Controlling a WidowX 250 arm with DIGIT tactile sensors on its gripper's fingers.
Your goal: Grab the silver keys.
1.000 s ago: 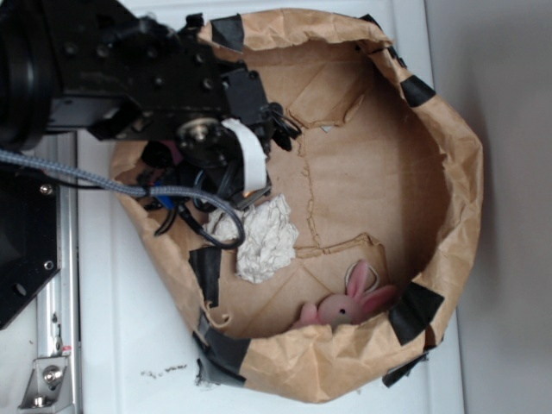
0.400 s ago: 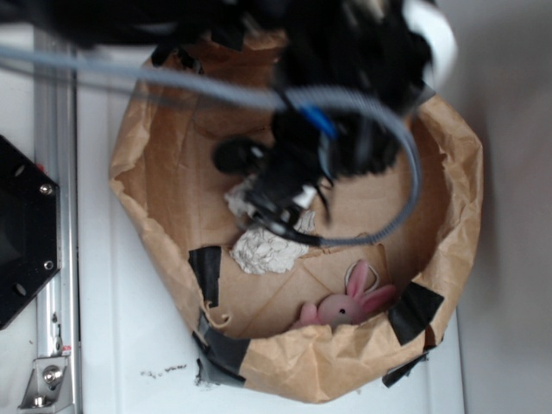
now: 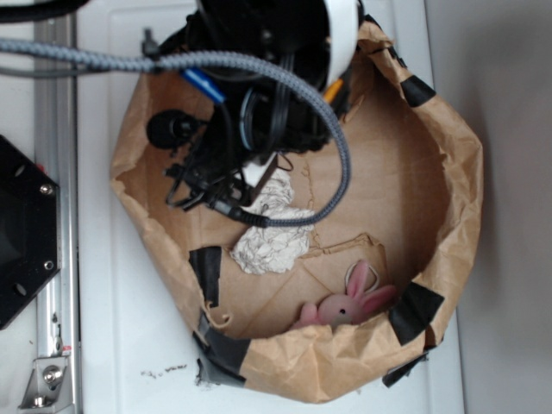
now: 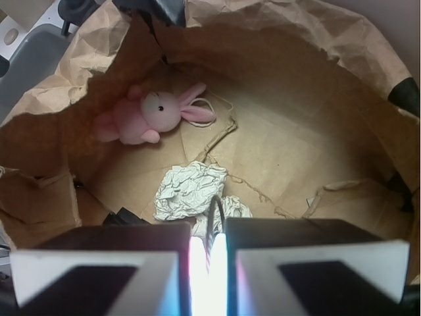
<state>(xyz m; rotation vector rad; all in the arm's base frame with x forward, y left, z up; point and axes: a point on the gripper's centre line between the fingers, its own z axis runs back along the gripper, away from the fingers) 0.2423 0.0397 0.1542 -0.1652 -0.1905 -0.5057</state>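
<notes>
In the wrist view my gripper [image 4: 209,238] is shut, its two pads nearly touching. A thin dark metal ring [image 4: 215,209] is pinched between them and loops up above the fingertips; this is the ring of the silver keys. The key blades are hidden under the fingers. From the exterior view my gripper [image 3: 255,175] hangs inside the brown paper bag [image 3: 466,190] at its back left, just above the crumpled white paper wad [image 3: 272,237]. The arm's black body and cables hide the keys in that view.
The paper wad [image 4: 187,191] lies right in front of the fingertips. A pink toy bunny [image 3: 345,306] [image 4: 154,115] rests against the bag's near wall. The bag's tall crumpled walls [image 4: 296,39] ring the gripper; black tape patches [image 3: 205,272] mark the rim.
The arm has swung from the bag's left edge across its middle and back toward the left rear. More of the paper wad shows now. The bunny has not moved.
</notes>
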